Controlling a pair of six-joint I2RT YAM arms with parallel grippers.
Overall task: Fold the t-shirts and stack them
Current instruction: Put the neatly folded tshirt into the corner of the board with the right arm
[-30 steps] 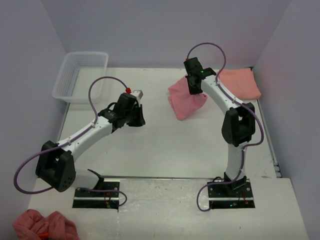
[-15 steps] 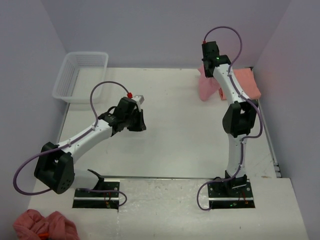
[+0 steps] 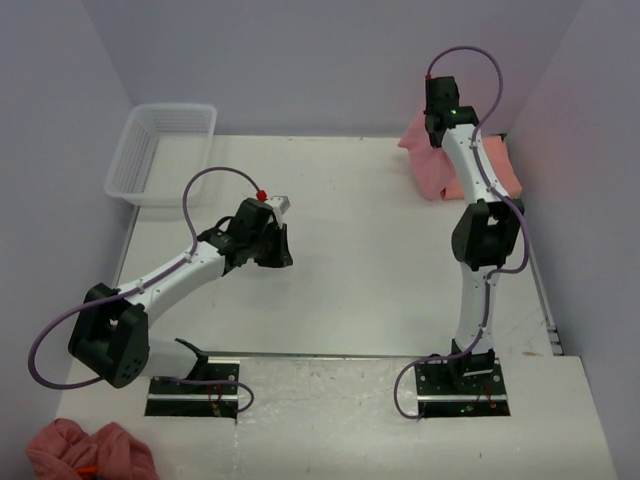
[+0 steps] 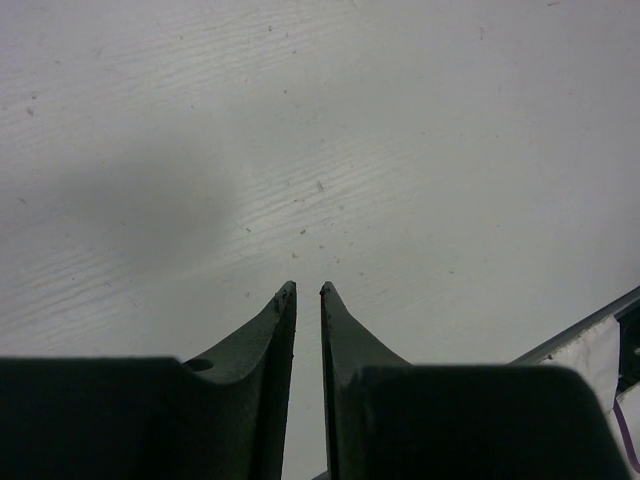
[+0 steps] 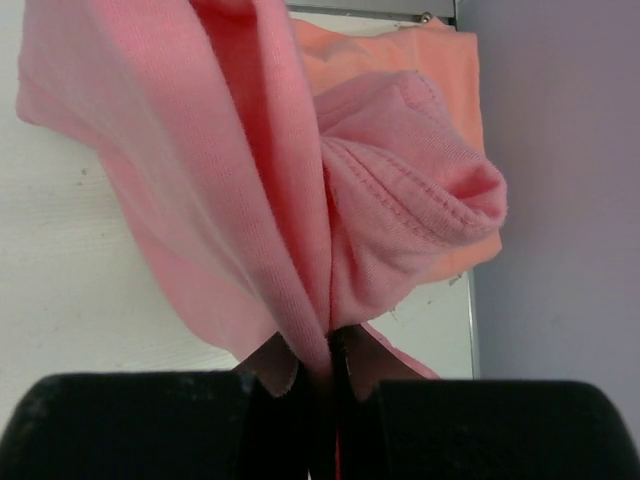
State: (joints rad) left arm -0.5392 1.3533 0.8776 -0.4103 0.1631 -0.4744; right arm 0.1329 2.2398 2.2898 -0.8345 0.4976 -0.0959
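Left gripper (image 4: 308, 292) — barely parted — above table (image 4: 330, 120)

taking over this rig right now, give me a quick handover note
Left hand: shut, empty, over the bare table left of centre.
Right hand: shut on the rose-pink t-shirt, which hangs bunched at the far right corner.
Salmon-orange t-shirt: lies flat in that corner and looks folded.
Done: orange shirt laid down.
Left: set the pink one on top of it, probably tidy its fold, then release.
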